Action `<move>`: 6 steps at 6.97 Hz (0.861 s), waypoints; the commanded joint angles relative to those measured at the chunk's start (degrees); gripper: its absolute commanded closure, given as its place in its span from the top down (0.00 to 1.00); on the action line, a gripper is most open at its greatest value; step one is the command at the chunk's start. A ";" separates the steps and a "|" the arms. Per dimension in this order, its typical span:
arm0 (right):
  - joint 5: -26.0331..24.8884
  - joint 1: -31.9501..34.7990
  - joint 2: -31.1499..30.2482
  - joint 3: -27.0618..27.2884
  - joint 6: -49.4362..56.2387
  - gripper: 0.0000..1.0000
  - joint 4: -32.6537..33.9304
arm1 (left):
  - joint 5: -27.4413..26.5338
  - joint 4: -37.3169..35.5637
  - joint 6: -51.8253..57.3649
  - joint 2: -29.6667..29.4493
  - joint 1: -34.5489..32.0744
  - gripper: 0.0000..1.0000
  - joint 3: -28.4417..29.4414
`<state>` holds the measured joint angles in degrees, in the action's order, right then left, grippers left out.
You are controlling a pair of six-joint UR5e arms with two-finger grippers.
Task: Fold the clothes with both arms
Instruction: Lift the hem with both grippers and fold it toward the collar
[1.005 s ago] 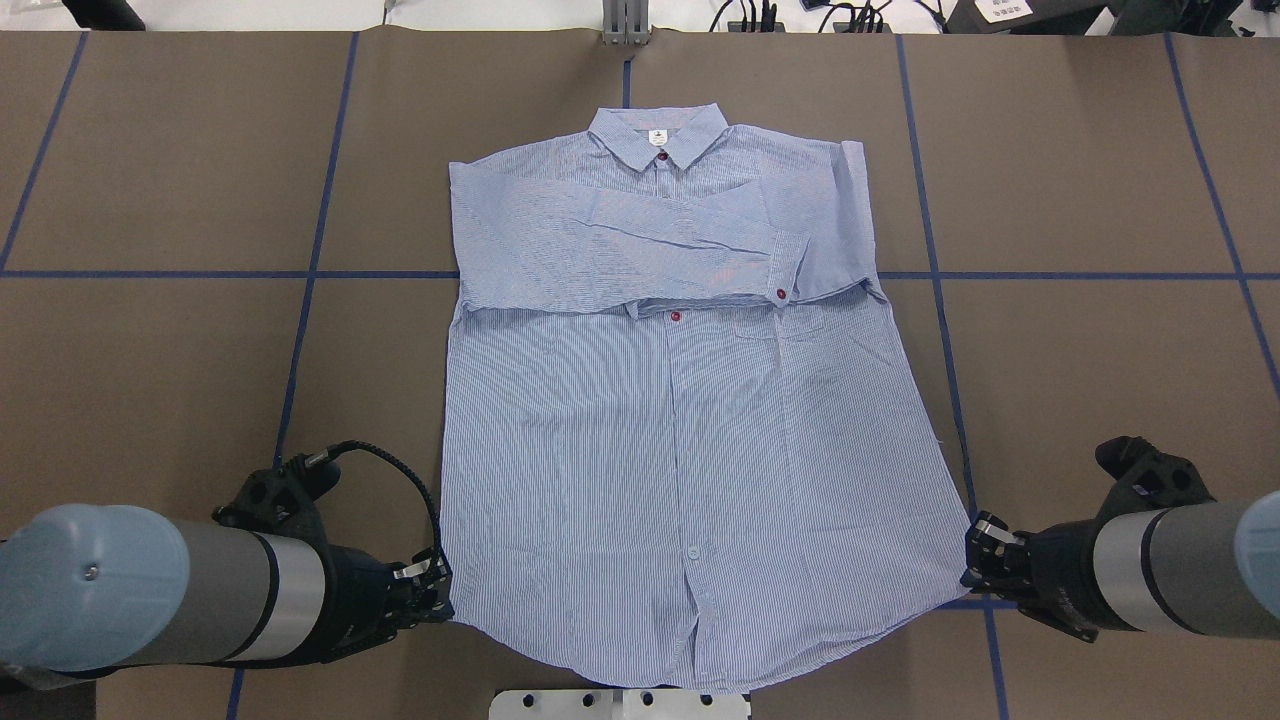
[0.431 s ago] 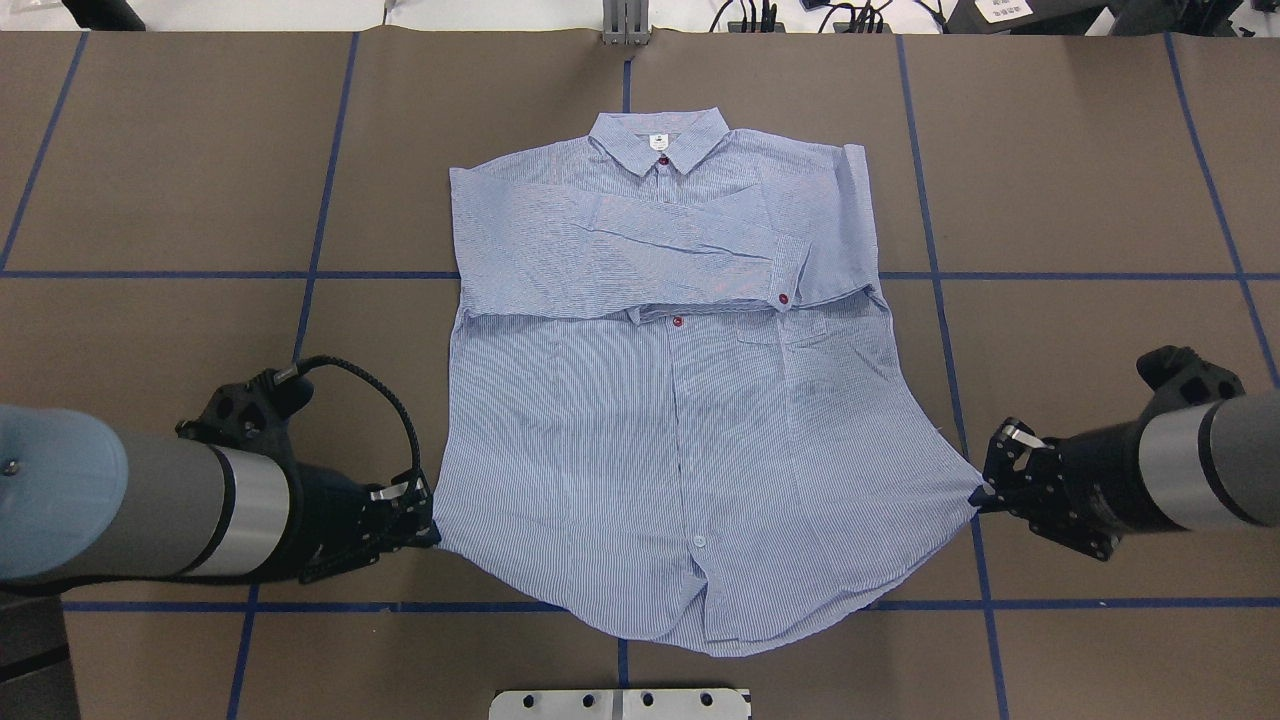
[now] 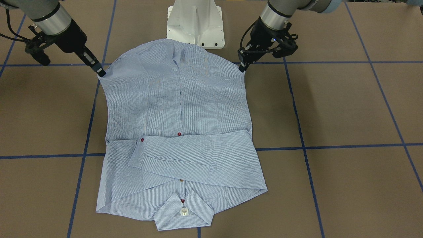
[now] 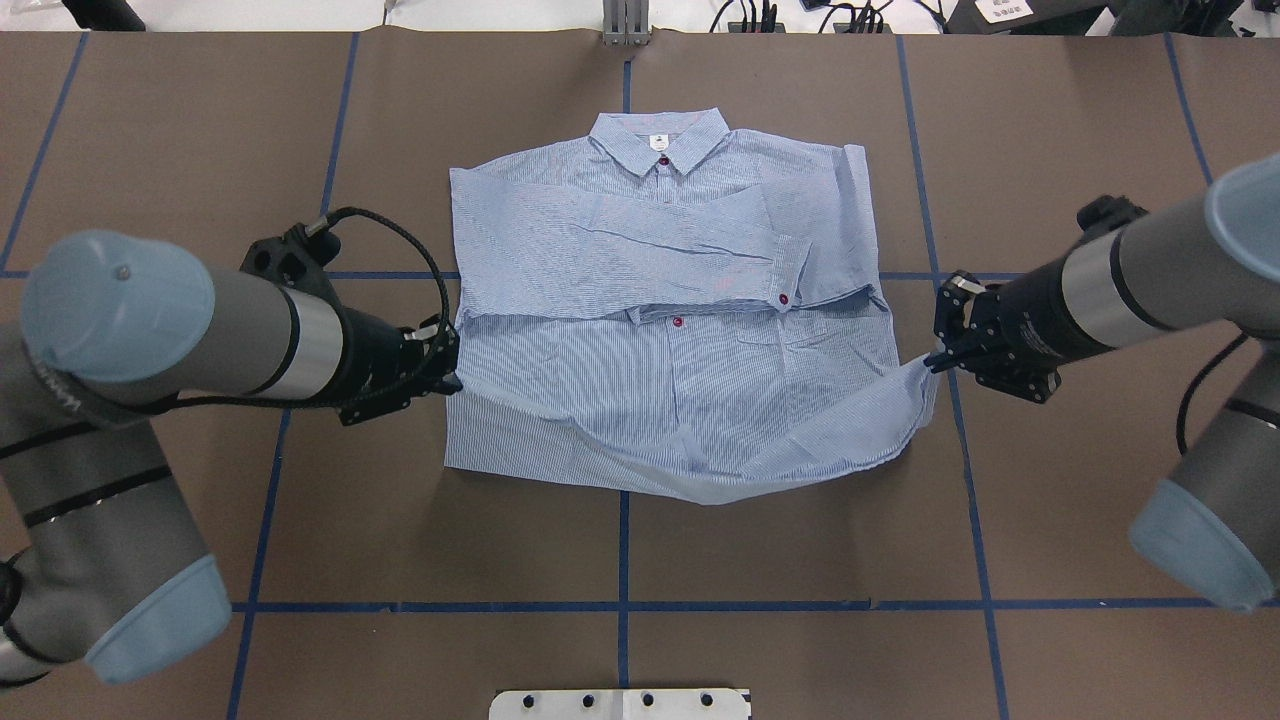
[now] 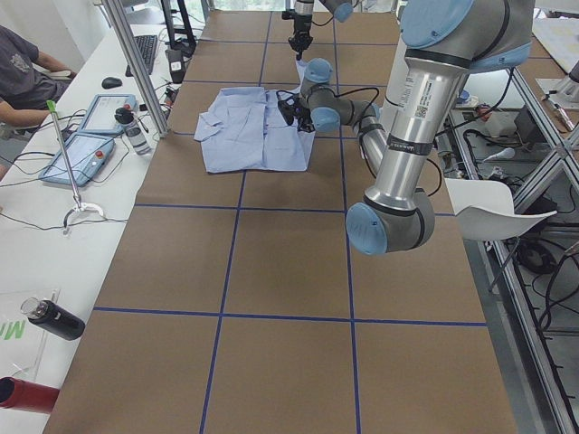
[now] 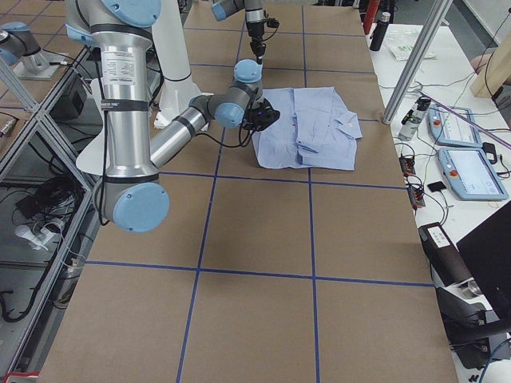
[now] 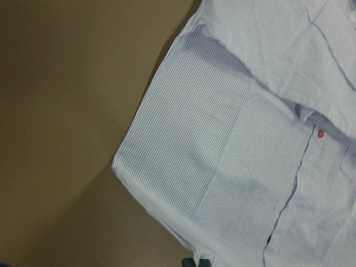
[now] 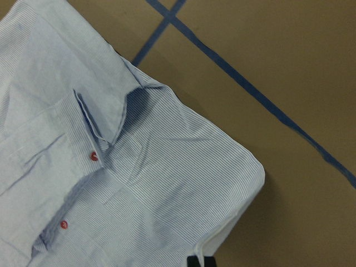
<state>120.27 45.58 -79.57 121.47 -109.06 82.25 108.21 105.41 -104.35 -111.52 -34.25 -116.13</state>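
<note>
1. The left gripper (image 4: 452, 376) is pinching one hem corner of the shirt (image 4: 650, 250). Its jaws are closed down to the thickness of the cloth.
2. The right gripper (image 4: 933, 362) is gripping the opposite hem corner the same way, with its fingers tight on the fabric.
3. Both corners are being held off the table (image 4: 800, 600), about level with the shirt's middle in the overhead view. The hem (image 4: 700, 497) between them is drooping in a curve toward the robot, over the lower front.
4. The shirt is lying front up at the middle of the table. Its collar (image 4: 658, 140) is on the side far from the robot, and its sleeves are lying across the chest. A cuff (image 4: 790, 272) with a red button is resting on top.
5. Each wrist view is showing the doubled-over cloth against the brown table, with only a dark sliver of the gripper at the bottom edge.
</note>
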 commanded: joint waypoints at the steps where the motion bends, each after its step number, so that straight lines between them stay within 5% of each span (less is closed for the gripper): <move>1: 0.06 6.07 11.59 -9.54 10.85 0.00 9.84 | 0.42 1.02 5.28 -5.53 -7.90 0.00 9.65; 6: 0.05 13.65 31.46 -37.14 20.46 0.00 9.24 | 1.92 9.46 6.96 -15.90 -15.75 0.00 29.08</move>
<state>120.35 58.31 -52.66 90.18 -90.15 91.59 109.98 113.66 -97.55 -124.48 -49.08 -91.55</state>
